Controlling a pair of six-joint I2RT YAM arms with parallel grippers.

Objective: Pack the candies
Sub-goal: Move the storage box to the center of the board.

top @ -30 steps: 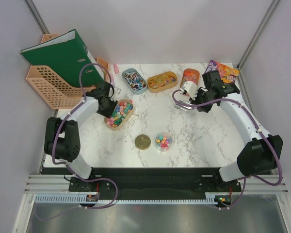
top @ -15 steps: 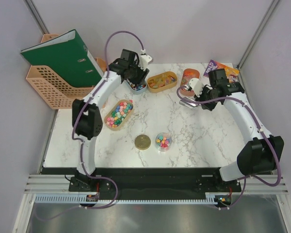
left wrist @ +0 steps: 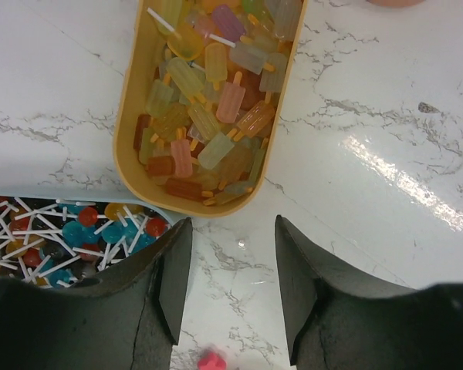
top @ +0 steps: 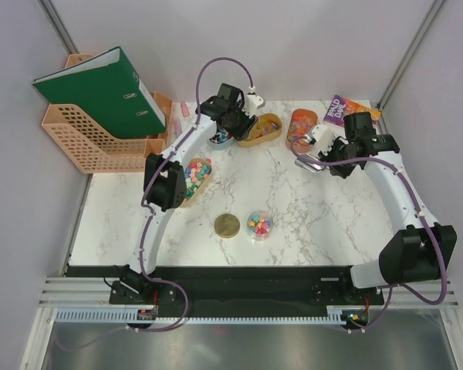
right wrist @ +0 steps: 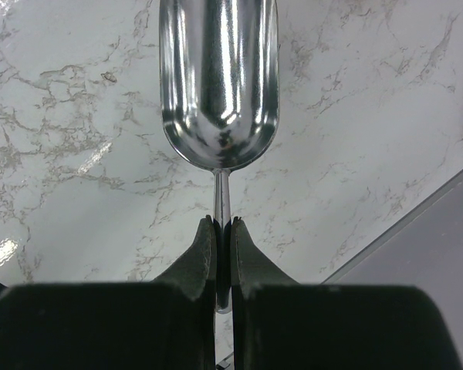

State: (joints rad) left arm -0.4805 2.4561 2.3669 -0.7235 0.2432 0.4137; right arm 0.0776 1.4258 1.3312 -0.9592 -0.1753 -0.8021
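Swung away from the near tray, the left hand [left wrist: 231, 230] now hovers, fingers spread, above a yellow tray [left wrist: 126, 131] of ice-lolly sweets. Pink, green, yellow and blue candies [top: 195, 171] fill an oval tray [top: 204, 185] on the table [top: 309, 216]. The right hand [right wrist: 222, 227] pinches a silver scoop [right wrist: 218, 81] by its handle.

white marbled tabletop [top: 316, 223] carrying, far left, a green binder [top: 100, 85] lying tilted on a peach perforated file rack [top: 81, 142], a round gold lid [top: 227, 225] flat near front centre, a silver scoop [right wrist: 218, 85] over bare marble at right, and a purple-orange packet [top: 346, 109] in the far-right corner.
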